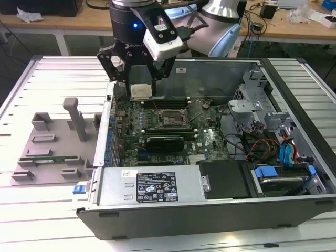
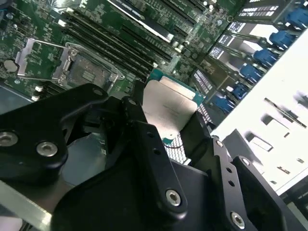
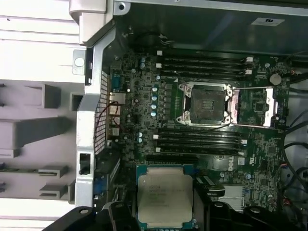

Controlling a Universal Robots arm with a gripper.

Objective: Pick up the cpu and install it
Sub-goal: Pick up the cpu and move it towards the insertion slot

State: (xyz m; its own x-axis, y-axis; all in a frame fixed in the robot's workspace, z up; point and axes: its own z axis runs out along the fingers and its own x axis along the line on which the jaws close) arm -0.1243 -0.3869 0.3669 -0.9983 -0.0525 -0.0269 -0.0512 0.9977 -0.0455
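A pale, slatted metal bench (image 1: 52,73) carries two things. An open desktop computer case (image 1: 210,207) lies on its side across the middle and the exterior view's right. Just beside it, toward the exterior view's left, sits a flat grey parts fixture (image 1: 58,139) with an upright post.

Exterior view: high, mid-range, tilted down on the open case (image 1: 210,210); arm (image 1: 131,21) at 11 o'clock. First wrist view: close, straight down on motherboard (image 3: 260,144). Second wrist view: closer, oblique. Both wrist views share socket (image 3: 206,103) (image 2: 84,70) and cpu (image 3: 165,195) (image 2: 168,108).
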